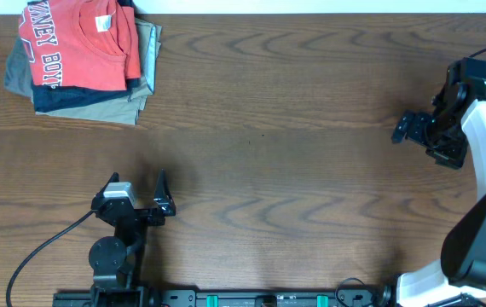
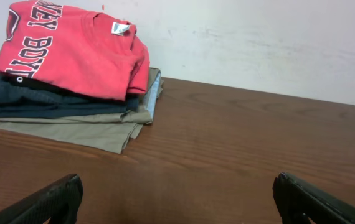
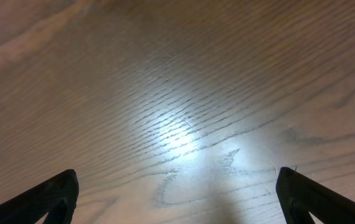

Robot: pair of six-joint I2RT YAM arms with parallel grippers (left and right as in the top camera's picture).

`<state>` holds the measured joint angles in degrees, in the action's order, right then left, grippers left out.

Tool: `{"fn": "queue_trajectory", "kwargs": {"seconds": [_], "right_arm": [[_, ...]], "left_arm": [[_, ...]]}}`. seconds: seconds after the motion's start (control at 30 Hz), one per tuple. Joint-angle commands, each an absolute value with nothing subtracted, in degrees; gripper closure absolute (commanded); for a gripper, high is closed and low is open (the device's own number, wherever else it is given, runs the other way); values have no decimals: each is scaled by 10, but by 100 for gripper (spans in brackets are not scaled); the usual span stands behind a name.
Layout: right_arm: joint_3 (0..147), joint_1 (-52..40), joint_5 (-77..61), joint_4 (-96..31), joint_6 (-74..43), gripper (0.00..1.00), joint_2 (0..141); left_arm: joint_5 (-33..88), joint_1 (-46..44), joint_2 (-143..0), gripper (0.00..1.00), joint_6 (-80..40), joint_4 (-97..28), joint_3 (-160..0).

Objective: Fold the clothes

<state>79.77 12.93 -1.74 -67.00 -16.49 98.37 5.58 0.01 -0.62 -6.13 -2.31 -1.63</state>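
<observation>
The clothes, a coral-red T-shirt (image 1: 77, 43) with dark-outlined white lettering and a white neck tag, lie folded on top of a stack at the table's far left corner. The left wrist view shows the T-shirt (image 2: 71, 50) at upper left. My left gripper (image 1: 136, 186) is near the front left, well short of the stack and pointing toward it. It (image 2: 177, 199) is open, with only bare wood between its fingers. My right gripper (image 1: 403, 128) hovers at the right side, far from the shirt. It (image 3: 177, 196) is open and empty over bare wood.
Under the red shirt lie a folded navy garment (image 2: 47, 102) and a khaki one (image 2: 84, 127). A white wall (image 2: 258, 43) runs along the table's far edge. A black cable (image 1: 47, 247) trails from the left gripper's wrist to the front left.
</observation>
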Motion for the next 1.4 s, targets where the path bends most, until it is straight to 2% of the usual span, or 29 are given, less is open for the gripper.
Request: {"fn": "queue_trajectory", "kwargs": {"seconds": [0.0, 0.23, 0.4, 0.53, 0.73, 1.1, 1.37], "right_arm": [[801, 105, -19, -670, -167, 1, 917], [801, 14, -19, -670, -167, 1, 798], [801, -88, -19, -670, -167, 1, 718], [799, -133, 52, -655, -141, 1, 666], [710, -124, 15, -542, -143, 1, 566], [259, -68, -128, -138, -168, 1, 251], [103, -10, -134, -51, -214, 1, 88]], "left_arm": [[57, 3, -2, 2, -56, -35, -2], [57, 3, -2, 2, -56, -35, -2], [57, 3, -2, 2, -56, -35, -2], [57, 3, -2, 2, -56, -35, -2], [57, 3, -2, 2, -56, -35, -2], [57, 3, -2, 2, -56, -35, -2], [57, 3, -2, 2, -56, -35, -2]]}}
